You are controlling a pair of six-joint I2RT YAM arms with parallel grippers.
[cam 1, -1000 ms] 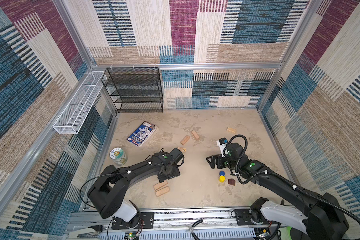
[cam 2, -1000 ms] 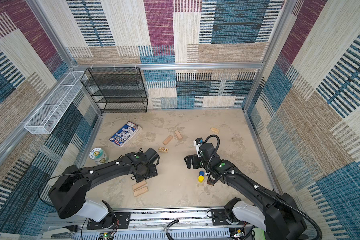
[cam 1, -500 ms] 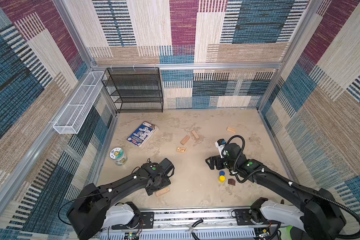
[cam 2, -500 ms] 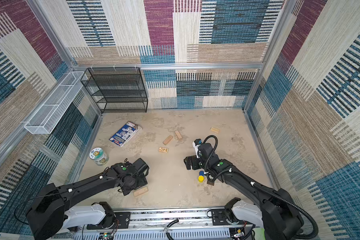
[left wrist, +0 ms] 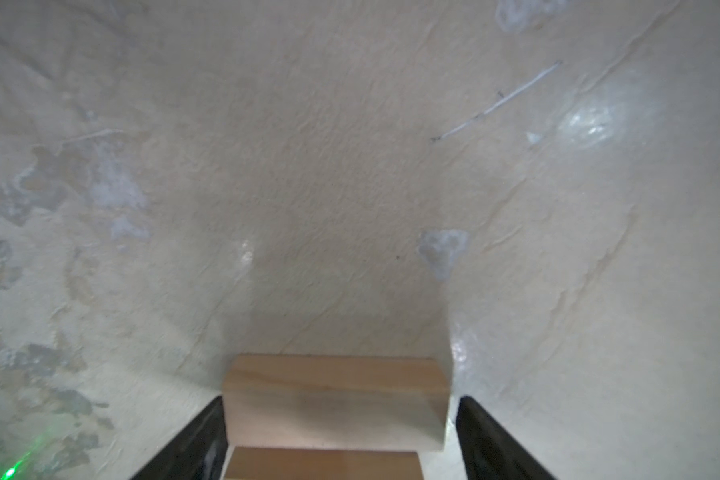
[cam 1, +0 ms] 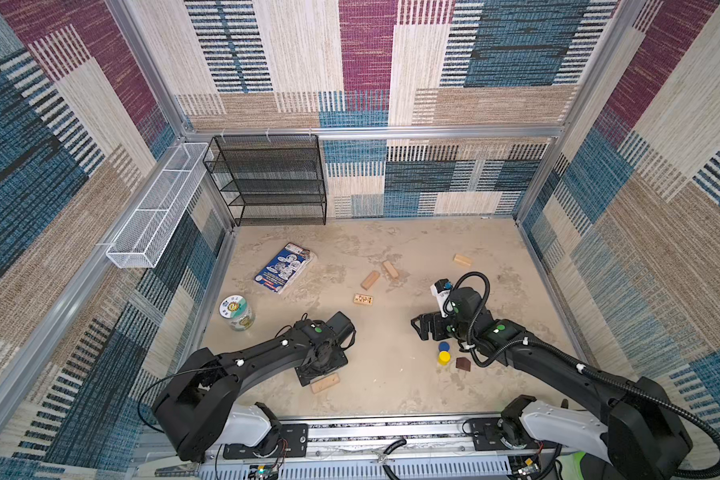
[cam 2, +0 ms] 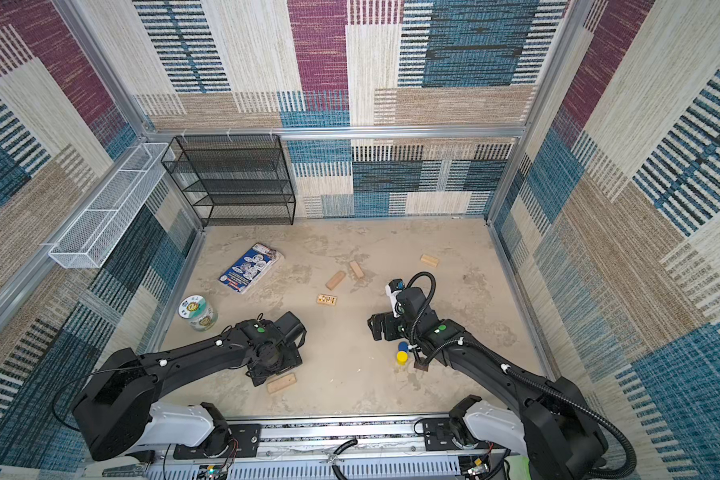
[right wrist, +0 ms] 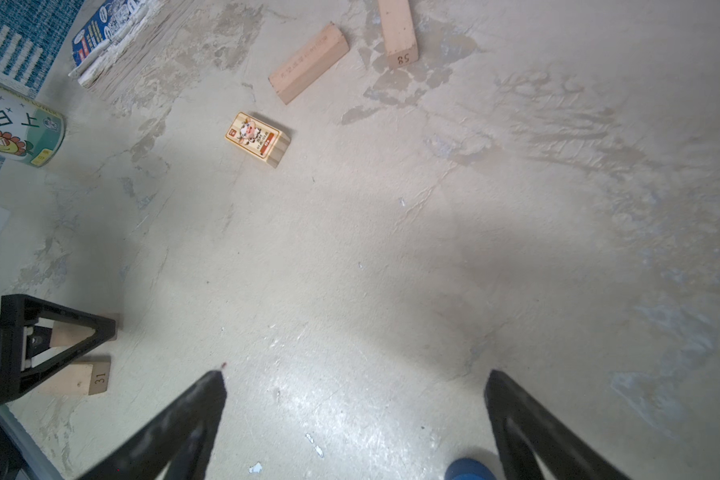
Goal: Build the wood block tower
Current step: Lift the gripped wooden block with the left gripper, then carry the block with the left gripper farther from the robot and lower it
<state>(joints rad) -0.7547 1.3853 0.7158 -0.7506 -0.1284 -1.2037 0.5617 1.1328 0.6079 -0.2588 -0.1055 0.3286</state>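
Observation:
My left gripper [left wrist: 340,399] points down near the front edge, its jaws open around a pale wood block [left wrist: 335,399]; a small gap shows at one finger. A second bar [cam 1: 325,382] lies right beside it. My right gripper [right wrist: 354,374] hangs open over bare floor, empty. A blue disc [cam 1: 444,346], a yellow cylinder [cam 1: 444,357] and a dark-brown piece [cam 1: 462,364] sit close by its wrist. A printed block [cam 1: 363,299] and three plain bars [cam 1: 370,280] [cam 1: 390,269] [cam 1: 462,260] lie scattered further back. No tower is in view.
A blue printed packet [cam 1: 283,268] and a round labelled jar [cam 1: 236,312] lie at the left. A black wire shelf [cam 1: 271,178] stands at the back left, with a white wire basket [cam 1: 154,208] on the left wall. Patterned walls enclose the floor.
My left gripper has come back toward the front edge and down over the two bars, its jaws widening. The right arm has hardly moved.

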